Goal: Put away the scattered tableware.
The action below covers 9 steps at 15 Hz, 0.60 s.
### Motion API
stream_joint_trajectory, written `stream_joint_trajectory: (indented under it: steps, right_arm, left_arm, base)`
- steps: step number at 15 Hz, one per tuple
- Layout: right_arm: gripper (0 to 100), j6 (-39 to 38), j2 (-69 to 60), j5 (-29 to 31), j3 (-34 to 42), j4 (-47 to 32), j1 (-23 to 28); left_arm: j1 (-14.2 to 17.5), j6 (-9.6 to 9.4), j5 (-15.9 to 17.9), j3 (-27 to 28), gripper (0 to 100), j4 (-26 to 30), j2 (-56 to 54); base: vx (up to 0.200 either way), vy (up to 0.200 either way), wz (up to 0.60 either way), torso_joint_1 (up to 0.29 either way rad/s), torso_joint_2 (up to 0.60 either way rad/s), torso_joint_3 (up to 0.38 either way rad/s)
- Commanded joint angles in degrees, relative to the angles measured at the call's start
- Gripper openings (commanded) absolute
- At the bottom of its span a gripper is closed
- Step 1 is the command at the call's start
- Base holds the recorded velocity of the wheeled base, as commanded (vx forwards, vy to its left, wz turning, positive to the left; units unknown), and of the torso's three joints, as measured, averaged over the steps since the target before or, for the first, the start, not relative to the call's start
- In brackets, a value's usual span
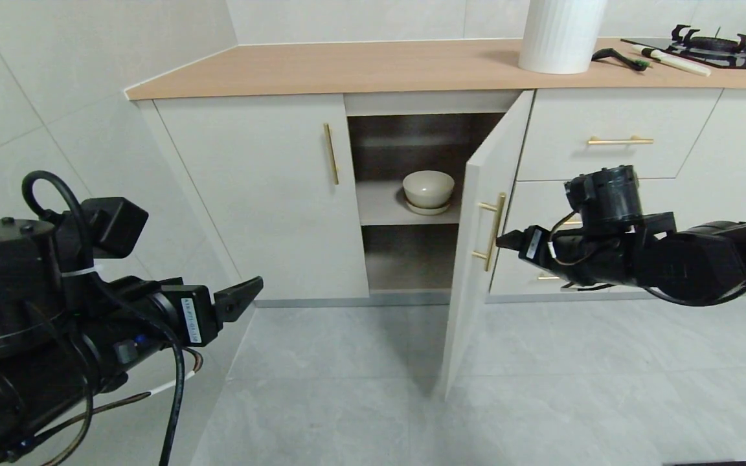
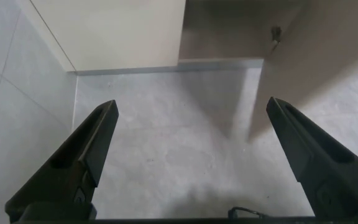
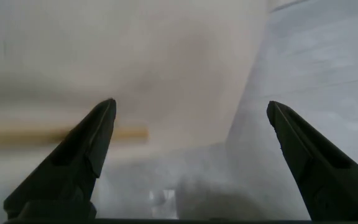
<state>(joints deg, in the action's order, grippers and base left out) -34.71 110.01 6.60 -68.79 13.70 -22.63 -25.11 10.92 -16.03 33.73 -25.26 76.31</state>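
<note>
A cream bowl rests on a small plate on the middle shelf of the open cabinet. The cabinet door stands swung outward, its gold handle facing right. My right gripper is open and level with that handle, its tips just right of it; the handle appears blurred between its fingers in the right wrist view. My left gripper hangs low at the left, open and empty, over the grey floor.
On the wooden counter stand a white ribbed container, a black-handled tool and a stove. Drawers with gold handles lie to the right. A tiled wall closes in on the left.
</note>
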Motion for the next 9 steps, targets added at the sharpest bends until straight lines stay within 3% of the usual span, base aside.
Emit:
stream_joint_trajectory:
  steps: [1,4,9]
  right_arm:
    - [100,-0.2,2.8,0.2,-0.8,1.2,-2.5]
    - [100,0.1,7.2,0.6,-2.0,9.2,-3.0]
    - [100,-2.9,13.4,0.7,-11.5,9.9,-3.0]
  left_arm:
    - [-0.1,0.06,-0.1,-0.4,100,0.0,-1.3]
    - [-0.4,-0.11,-0.3,-0.6,100,0.3,-1.3]
    - [-0.5,-0.11,-0.8,-0.5,100,0.6,-0.9]
  base:
    - [0.000,0.000,0.00,0.000,0.00,0.000]
    - [0.000,0.000,0.00,0.000,0.00,0.000]
    - [0.000,0.000,0.00,0.000,0.00,0.000]
